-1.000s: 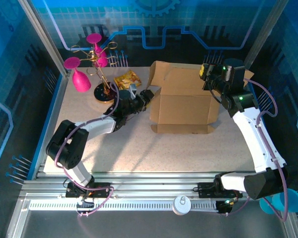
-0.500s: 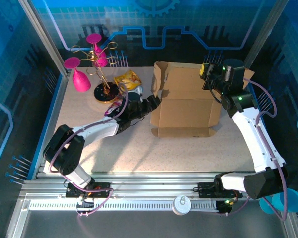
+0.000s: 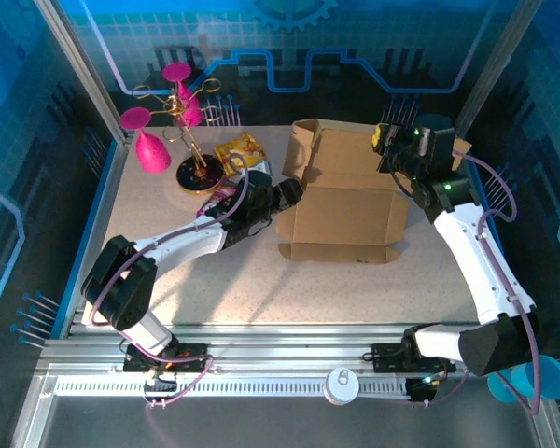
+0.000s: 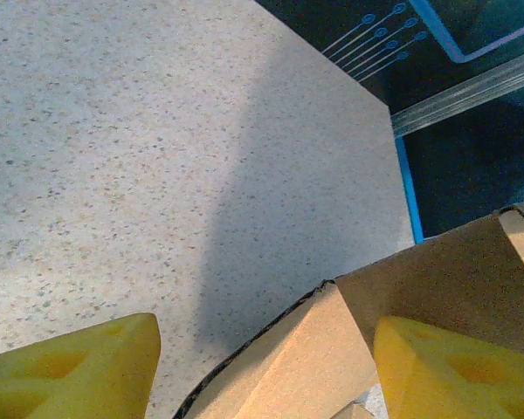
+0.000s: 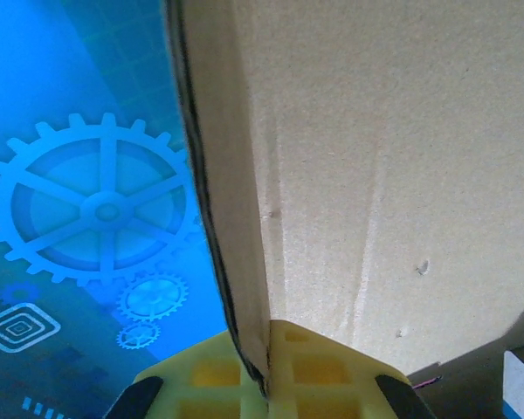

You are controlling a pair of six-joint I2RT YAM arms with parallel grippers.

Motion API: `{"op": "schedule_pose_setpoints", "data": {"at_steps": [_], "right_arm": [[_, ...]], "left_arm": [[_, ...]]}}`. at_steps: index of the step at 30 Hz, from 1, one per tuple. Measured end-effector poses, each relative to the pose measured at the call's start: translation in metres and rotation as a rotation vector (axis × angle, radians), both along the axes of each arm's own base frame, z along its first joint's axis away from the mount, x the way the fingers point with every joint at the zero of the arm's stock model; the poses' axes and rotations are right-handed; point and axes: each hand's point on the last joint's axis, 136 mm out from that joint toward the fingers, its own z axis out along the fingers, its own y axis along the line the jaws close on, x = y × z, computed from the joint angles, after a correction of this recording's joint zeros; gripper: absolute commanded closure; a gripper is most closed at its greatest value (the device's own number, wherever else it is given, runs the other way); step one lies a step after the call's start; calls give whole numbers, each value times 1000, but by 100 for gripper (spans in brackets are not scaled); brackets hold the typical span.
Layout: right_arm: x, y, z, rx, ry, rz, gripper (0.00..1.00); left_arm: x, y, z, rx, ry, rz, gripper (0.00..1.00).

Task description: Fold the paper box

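The paper box is plain brown cardboard, half formed, lying mid-table with its back panel raised and a narrow flap along its near edge. My left gripper sits at the box's left side. In the left wrist view its yellow fingers stand wide apart, and a corner of the box lies between them, unclamped. My right gripper is up at the back right. There its fingers are shut on the edge of a raised cardboard panel.
A gold stand with pink glasses is at the back left, with a yellow snack packet beside it. The table's blue right rim and the enclosure frame bound the space. Bare tabletop lies in front of the box.
My left gripper stayed at the box's left side and opened wider. The box's left flap swung more upright, and the box shifted slightly towards the near edge. The right grip held.
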Motion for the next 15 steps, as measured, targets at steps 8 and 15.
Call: {"op": "schedule_pose_setpoints", "data": {"at_steps": [8,15], "right_arm": [[9,2,-24,-53,-25,11,100],[34,12,-77,-122,-29,39,100]], "left_arm": [[-14,16,-11,-2,40,7,32],[-29,47,-29,-34,121,34,31]]}}
